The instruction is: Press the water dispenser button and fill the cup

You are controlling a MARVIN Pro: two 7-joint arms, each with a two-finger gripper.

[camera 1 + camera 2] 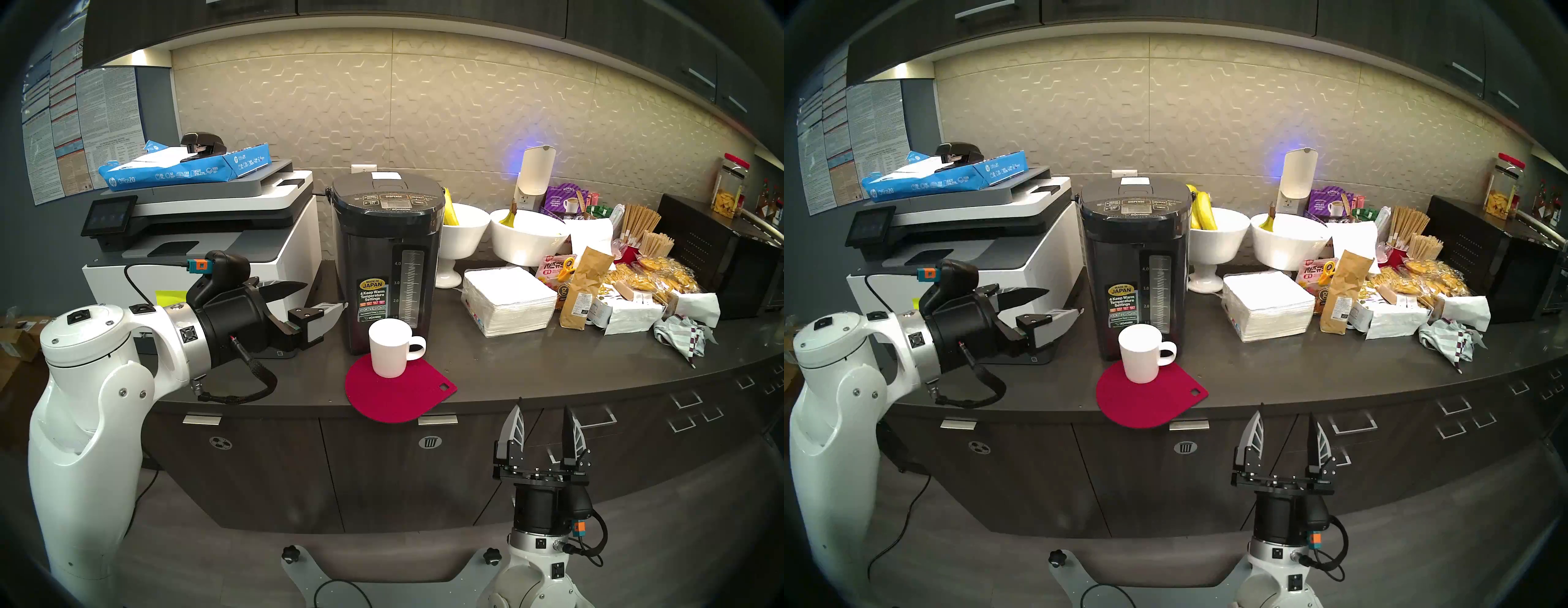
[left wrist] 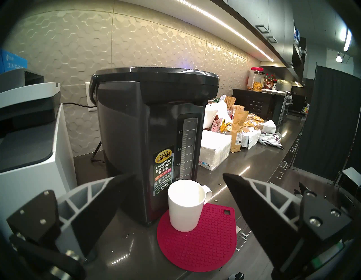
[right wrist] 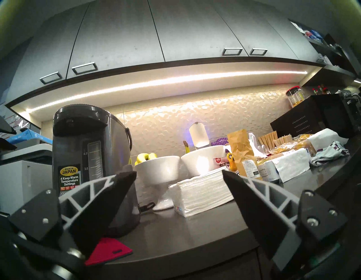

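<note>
The dark water dispenser (image 1: 384,254) (image 2: 148,136) (image 3: 88,166) stands at the middle of the counter. Its wide DISPENSE button (image 1: 393,196) (image 1: 1136,202) sits on the top panel. The white cup (image 1: 389,348) (image 1: 1139,354) (image 2: 185,205) stands upright and looks empty on a red mat (image 1: 394,397), right in front of the dispenser, handle to the right. My left gripper (image 1: 326,296) (image 2: 178,174) hovers open just left of the dispenser, pointing at the cup and holding nothing. My right gripper (image 1: 542,406) (image 3: 179,171) is open below the counter's front edge, pointing up.
A white-and-grey printer (image 1: 203,237) stands close on the dispenser's left. Right of the dispenser are two white bowls (image 1: 464,229) with bananas, a napkin stack (image 1: 509,303), snack bags (image 1: 628,288) and a black microwave (image 1: 721,263). Upper cabinets (image 3: 156,39) hang over the counter.
</note>
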